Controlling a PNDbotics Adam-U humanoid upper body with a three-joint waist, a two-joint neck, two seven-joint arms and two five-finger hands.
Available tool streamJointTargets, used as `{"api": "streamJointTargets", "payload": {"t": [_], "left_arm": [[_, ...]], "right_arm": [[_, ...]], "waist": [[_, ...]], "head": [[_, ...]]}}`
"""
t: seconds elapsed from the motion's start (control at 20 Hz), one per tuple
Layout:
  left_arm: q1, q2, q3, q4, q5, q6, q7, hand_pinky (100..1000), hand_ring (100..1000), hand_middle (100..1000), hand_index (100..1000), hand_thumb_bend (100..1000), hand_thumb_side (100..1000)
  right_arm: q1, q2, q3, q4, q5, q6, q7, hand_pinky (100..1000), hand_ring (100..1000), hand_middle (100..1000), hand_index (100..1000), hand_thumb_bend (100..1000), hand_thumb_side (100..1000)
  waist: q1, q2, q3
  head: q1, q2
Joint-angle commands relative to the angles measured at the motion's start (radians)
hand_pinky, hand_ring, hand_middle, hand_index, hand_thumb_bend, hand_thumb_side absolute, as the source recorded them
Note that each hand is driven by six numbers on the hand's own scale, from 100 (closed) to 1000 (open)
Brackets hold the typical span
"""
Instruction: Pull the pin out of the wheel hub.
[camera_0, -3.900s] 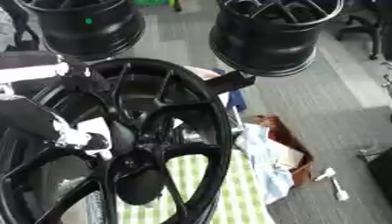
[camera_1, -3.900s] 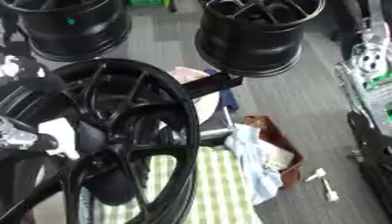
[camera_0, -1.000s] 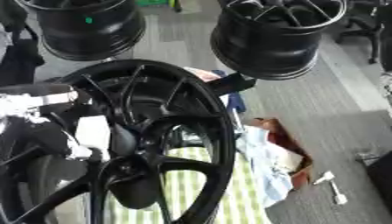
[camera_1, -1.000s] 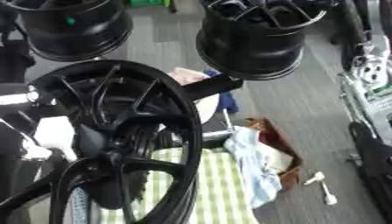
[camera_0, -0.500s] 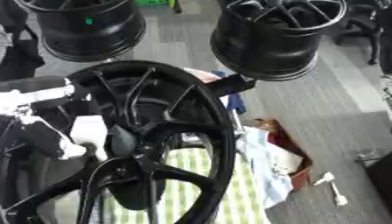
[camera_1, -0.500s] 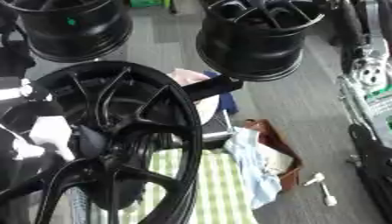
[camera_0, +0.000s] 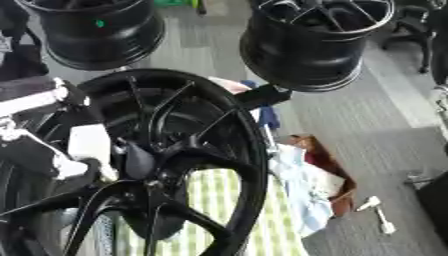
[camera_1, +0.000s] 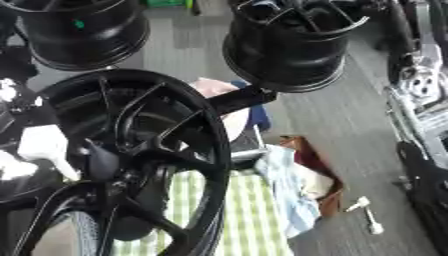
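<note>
Black alloy fills the lower left of the frame: the wheel hub lies nearly flat, spokes running out from a dark centre boss. At the far left, the robot's left hand, white and black, sits against the rim and spokes; whether its fingers are apart or closed round anything I cannot tell, as they merge with the metal. The pin itself cannot be made out with certainty; a dark rounded piece near the boss may be it. The right hand shows at the far right edge.

To do this step well, the hand should probably settle squarely on the pin before pulling, then draw straight along the pin's axis, not sideways, so it does not bind in its bore. The wheel looks free to tip, so steadying it would help.

Further right, a green-striped cloth lies under the wheel, and a black bar juts out behind the rim. Two more black wheels sit along the upper edge. On the grey floor at lower right lie a crumpled blue rag and a small white tool.
</note>
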Motion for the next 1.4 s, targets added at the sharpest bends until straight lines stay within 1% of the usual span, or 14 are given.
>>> {"api": "streamJointTargets", "payload": {"t": [0.05, 0.15, 0.25, 0.35, 0.5, 0.65, 0.8, 0.9, 1.1, 1.25, 1.4], "left_arm": [[-0.003, 0.044, 0.041, -0.023, -0.013, -0.032, -0.009, 676, 385, 189, 252, 463, 100], [0.003, 0.054, 0.069, -0.026, -0.017, -0.063, -0.010, 676, 372, 165, 232, 458, 100], [0.010, 0.063, 0.115, -0.026, -0.013, -0.093, -0.004, 677, 365, 154, 224, 453, 100], [0.010, 0.073, 0.166, -0.026, -0.003, -0.110, 0.007, 675, 361, 148, 220, 448, 100], [-0.004, 0.081, 0.234, -0.024, 0.015, -0.108, 0.029, 672, 359, 146, 220, 441, 100], [-0.025, 0.081, 0.299, 0.010, 0.033, -0.098, 0.052, 670, 364, 153, 231, 425, 100], [-0.040, 0.086, 0.372, 0.105, 0.036, -0.096, 0.086, 674, 367, 156, 238, 405, 100], [-0.047, 0.090, 0.418, 0.192, 0.029, -0.103, 0.117, 674, 370, 159, 243, 388, 100], [-0.079, 0.082, 0.493, 0.375, 0.035, -0.121, 0.175, 670, 377, 165, 256, 360, 100], [-0.108, 0.074, 0.539, 0.509, 0.029, -0.131, 0.232, 673, 388, 175, 270, 343, 100], [-0.146, 0.060, 0.565, 0.650, -0.037, -0.133, 0.310, 689, 414, 194, 298, 305, 100]], "right_arm": [[-0.011, -0.014, -0.011, -0.009, -0.006, -0.003, -0.001, 784, 705, 715, 788, 100, 724], [-0.010, -0.017, -0.014, -0.008, -0.006, -0.003, -0.003, 784, 706, 715, 789, 100, 722], [-0.009, -0.021, -0.017, -0.008, -0.004, -0.005, -0.006, 785, 706, 715, 789, 100, 724], [-0.007, -0.023, -0.018, -0.006, -0.003, -0.005, -0.007, 785, 706, 715, 789, 100, 726], [-0.003, -0.023, -0.020, -0.006, -0.003, -0.005, -0.009, 785, 706, 715, 789, 100, 727], [-0.001, -0.025, -0.022, -0.006, -0.002, -0.006, -0.009, 785, 706, 715, 789, 100, 725], [0.000, -0.029, -0.025, -0.006, 0.001, -0.008, -0.011, 785, 706, 715, 789, 100, 724], [0.001, -0.031, -0.028, -0.006, 0.003, -0.009, -0.013, 786, 707, 715, 789, 100, 723], [0.003, -0.032, -0.030, -0.005, 0.004, -0.010, -0.014, 786, 707, 715, 789, 100, 724], [0.004, -0.034, -0.032, -0.003, 0.005, -0.011, -0.015, 786, 707, 715, 789, 100, 723], [0.005, -0.034, -0.033, -0.002, 0.006, -0.012, -0.015, 786, 706, 715, 789, 100, 722]], "waist": [[-0.003, -0.013, -0.001], [-0.004, -0.012, 0.000], [-0.005, -0.011, 0.002], [-0.005, -0.012, 0.005], [-0.005, -0.014, 0.010], [-0.006, -0.017, 0.014], [-0.007, -0.019, 0.017], [-0.007, -0.020, 0.019], [-0.008, -0.021, 0.023], [-0.009, -0.024, 0.026], [-0.010, -0.027, 0.028]], "head": [[-0.004, -0.017], [-0.007, -0.019], [-0.010, -0.019], [-0.015, -0.017], [-0.018, -0.016], [-0.022, -0.018], [-0.029, -0.016], [-0.033, -0.015], [-0.040, -0.013], [-0.044, -0.012], [-0.046, -0.011]]}}
